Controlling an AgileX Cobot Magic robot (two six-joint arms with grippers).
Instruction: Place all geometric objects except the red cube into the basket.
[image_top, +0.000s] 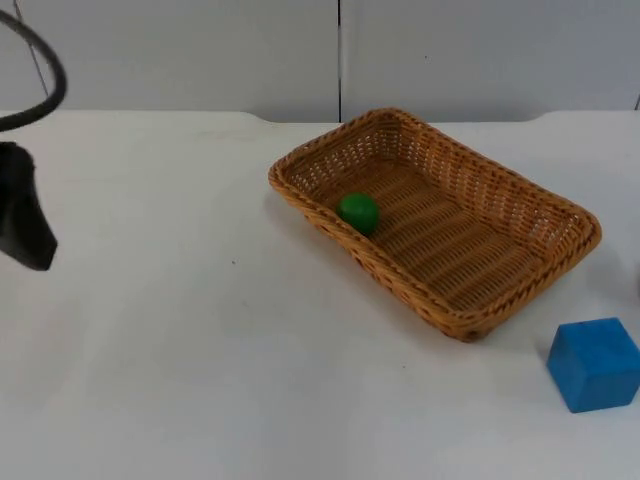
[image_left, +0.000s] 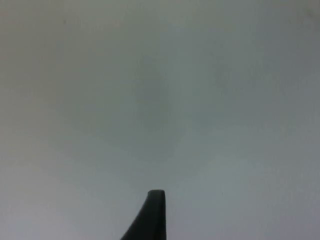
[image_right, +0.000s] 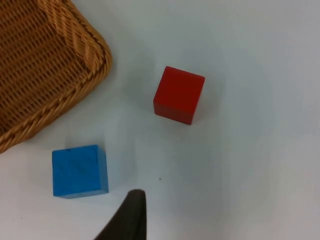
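Note:
A woven wicker basket (image_top: 520, 205) lies on the table right of centre, and a green ball (image_top: 358, 212) rests inside it near its left wall. A blue cube (image_top: 595, 363) sits on the table in front of the basket's right corner. In the right wrist view the blue cube (image_right: 80, 171) lies close to my right gripper (image_right: 131, 220), with a red cube (image_right: 178, 94) a little beyond it and the basket's corner (image_right: 75, 55) beside both. My left gripper (image_top: 28, 235) waits above bare table at the far left, holding nothing that I can see.
The white table top (image_top: 180, 350) stretches wide between the left arm and the basket. A grey partition wall (image_top: 200, 50) closes the table at the back. Under the left gripper (image_left: 152, 220) there is plain table surface.

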